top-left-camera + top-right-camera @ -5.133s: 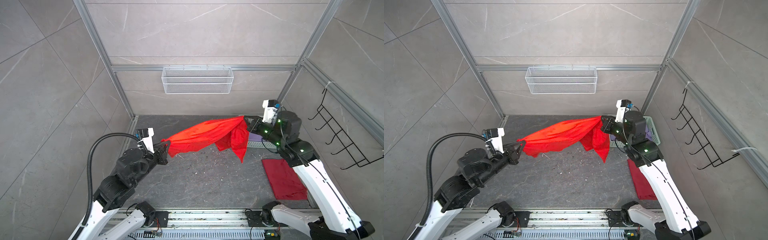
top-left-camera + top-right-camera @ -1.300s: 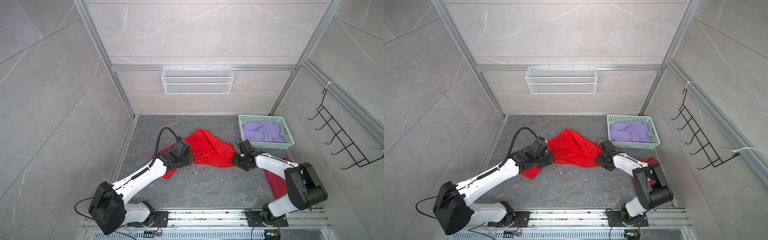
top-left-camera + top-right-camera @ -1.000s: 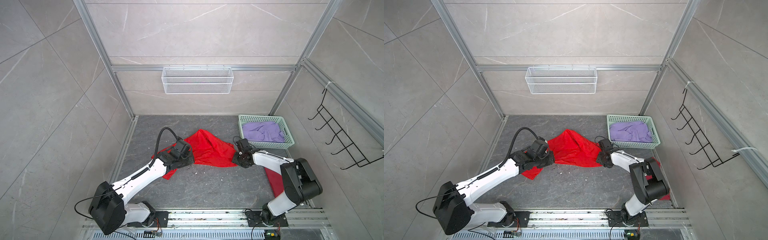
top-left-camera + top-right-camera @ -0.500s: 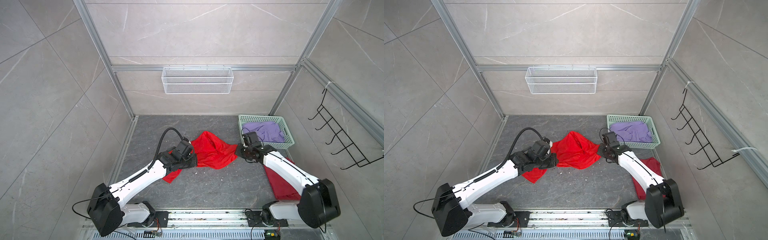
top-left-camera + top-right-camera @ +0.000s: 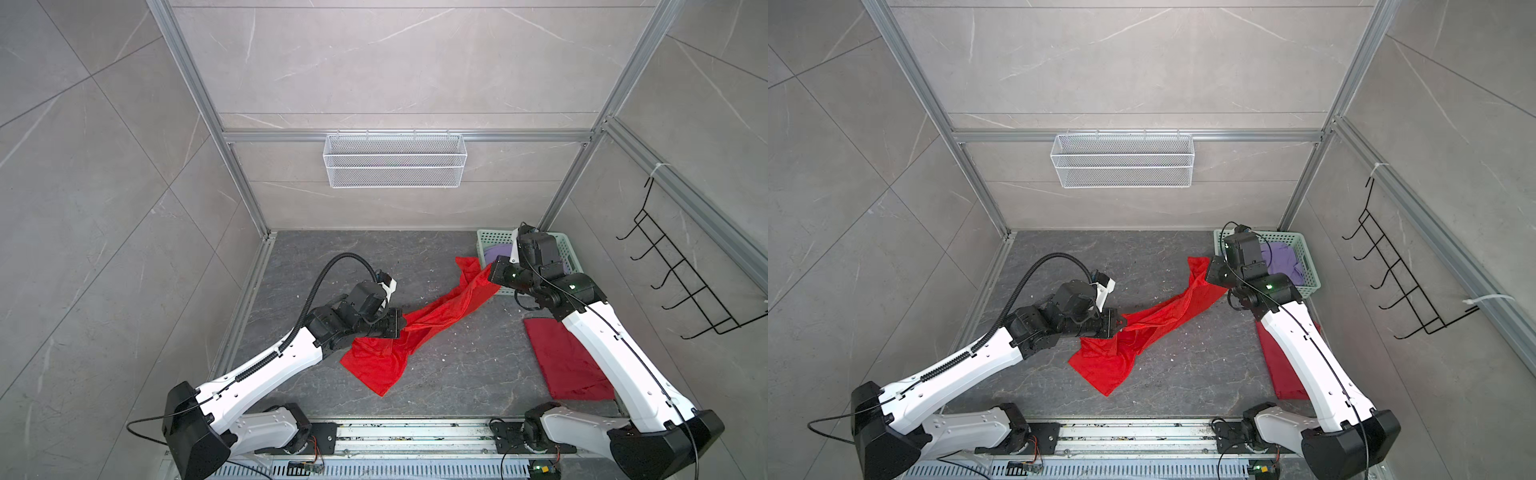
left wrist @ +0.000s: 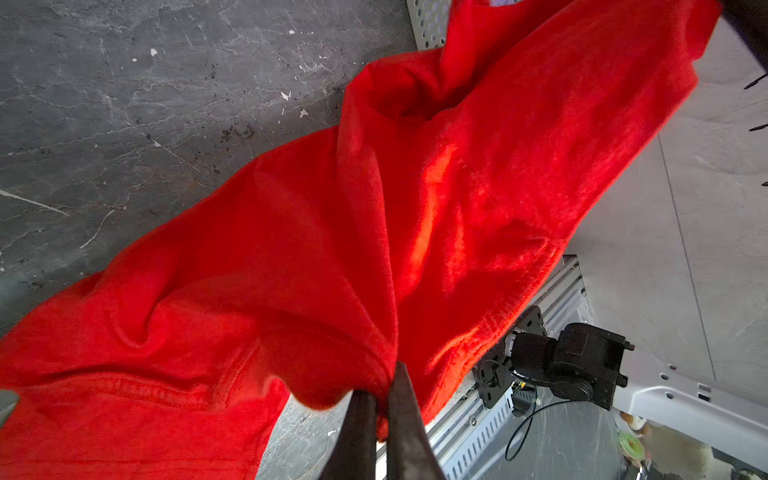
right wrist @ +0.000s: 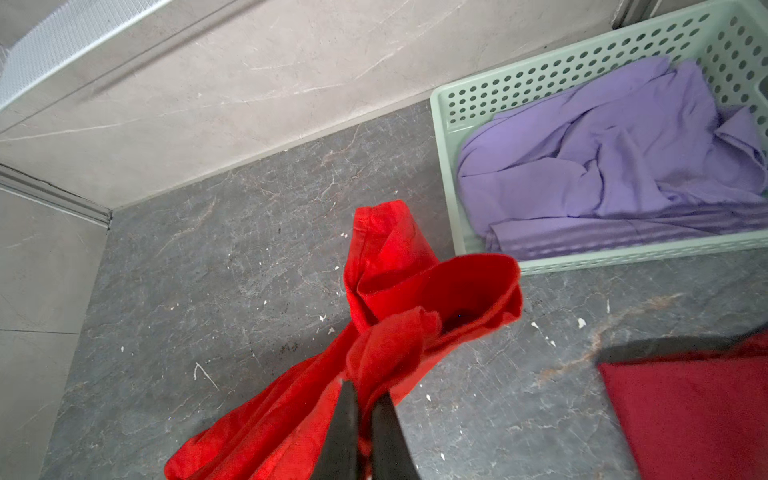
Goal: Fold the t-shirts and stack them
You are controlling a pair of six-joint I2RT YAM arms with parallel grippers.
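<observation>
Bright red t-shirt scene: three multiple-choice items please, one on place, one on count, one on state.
1. Where is the crumpled lavender cloth shirt? A) on the table B) in the mint-green perforated plastic basket C) on the wall hooks
2. How many shirts show? A) two B) three C) four
3. The bright red cloth t-shirt is: A) folded flat B) lying untouched C) pinched by both claws

Key: 1 B, it lies inside the basket walls. 2 B, lavender, bright red, plus a folded darker red shirt. 3 C, left claw and right claw are each shut on it.
</observation>
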